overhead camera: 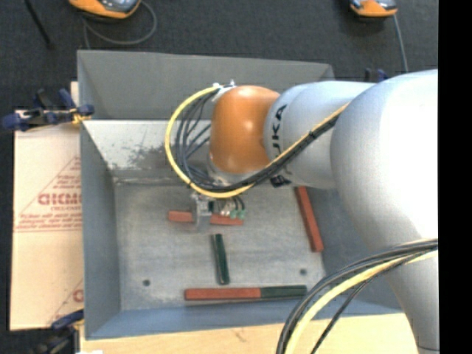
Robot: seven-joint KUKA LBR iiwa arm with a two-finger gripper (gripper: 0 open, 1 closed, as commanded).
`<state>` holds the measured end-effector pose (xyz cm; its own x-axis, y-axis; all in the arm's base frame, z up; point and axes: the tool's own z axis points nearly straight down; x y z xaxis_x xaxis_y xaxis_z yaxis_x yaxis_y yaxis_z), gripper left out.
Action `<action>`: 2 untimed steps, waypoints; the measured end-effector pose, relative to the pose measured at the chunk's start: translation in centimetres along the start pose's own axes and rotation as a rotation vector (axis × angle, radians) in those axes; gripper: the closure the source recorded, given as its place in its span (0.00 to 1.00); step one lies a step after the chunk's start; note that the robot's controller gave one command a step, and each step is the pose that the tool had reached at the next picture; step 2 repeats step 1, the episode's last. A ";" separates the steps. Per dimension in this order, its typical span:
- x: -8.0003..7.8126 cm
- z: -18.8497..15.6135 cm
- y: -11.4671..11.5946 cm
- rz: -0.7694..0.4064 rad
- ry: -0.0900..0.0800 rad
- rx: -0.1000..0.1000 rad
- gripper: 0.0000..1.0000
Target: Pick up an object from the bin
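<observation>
Orange-brown stick lies on the bin floor, toward 11 o'clock from the middle. The pincer is low over its middle part; open or closed, I cannot tell. Nothing is lifted yet, so I judge that gripping and raising remain.

Oblique overhead view down into bin

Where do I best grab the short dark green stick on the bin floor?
Probably at mid-length, from straight above, closing the gripper across its narrow width. The short dark green stick lies flat and alone, with bare bin floor along both long sides.
</observation>
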<state>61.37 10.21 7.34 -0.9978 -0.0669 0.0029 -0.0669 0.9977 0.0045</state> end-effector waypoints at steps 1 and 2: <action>-0.9 -17.6 1.9 -0.052 -0.017 0.005 1.00; -0.9 -17.6 1.9 -0.052 -0.017 0.005 1.00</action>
